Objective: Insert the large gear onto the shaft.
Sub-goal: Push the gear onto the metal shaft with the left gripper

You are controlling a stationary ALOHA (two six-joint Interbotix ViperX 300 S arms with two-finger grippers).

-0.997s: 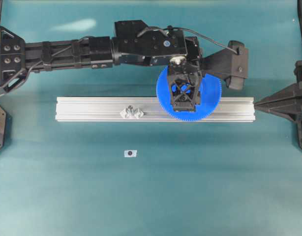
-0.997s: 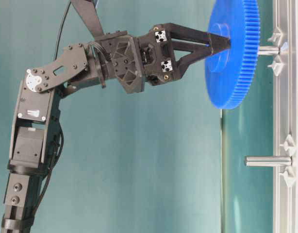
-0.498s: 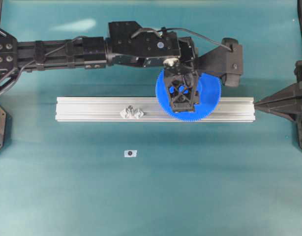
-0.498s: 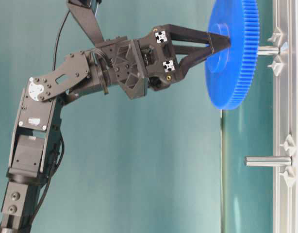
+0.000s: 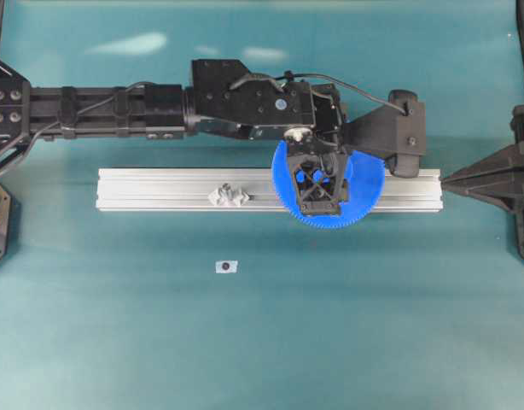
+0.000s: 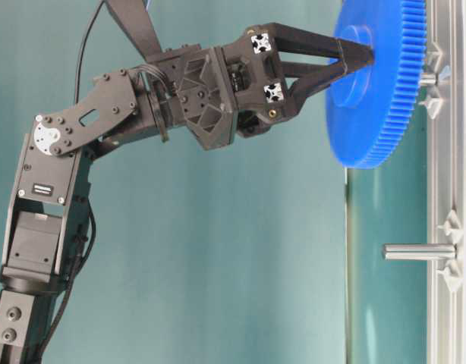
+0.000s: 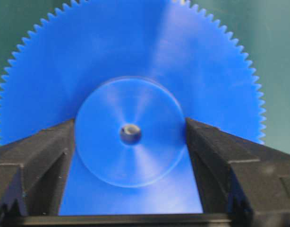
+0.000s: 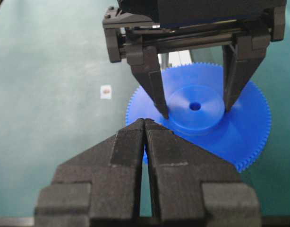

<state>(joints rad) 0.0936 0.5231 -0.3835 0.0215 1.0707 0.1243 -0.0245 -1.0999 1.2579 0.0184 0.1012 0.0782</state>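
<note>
My left gripper (image 5: pixel 320 178) is shut on the raised hub of the large gear (image 5: pixel 365 184), one finger (image 7: pixel 55 156) on each side of the hub. In the table-level view the gear (image 6: pixel 377 114) stands on the shaft (image 6: pixel 426 77), close to the rail, and only a short silver stub shows behind it. A silvery end shows inside the centre hole (image 7: pixel 130 134). My right gripper (image 8: pixel 144 121) is shut with nothing in it. It hangs beside the rail's right end (image 5: pixel 447 180), apart from the gear (image 8: pixel 249 135).
The long aluminium rail (image 5: pixel 160 190) lies across the table. A second bare pin (image 6: pixel 419 252) stands out of it on its mounts (image 5: pixel 229 196), left of the gear. A small white tag (image 5: pixel 226 266) lies on the teal table in front of the rail.
The left gripper has pushed the gear further along the shaft toward the rail, so less of the pin shows behind it. The right gripper has not moved.
</note>
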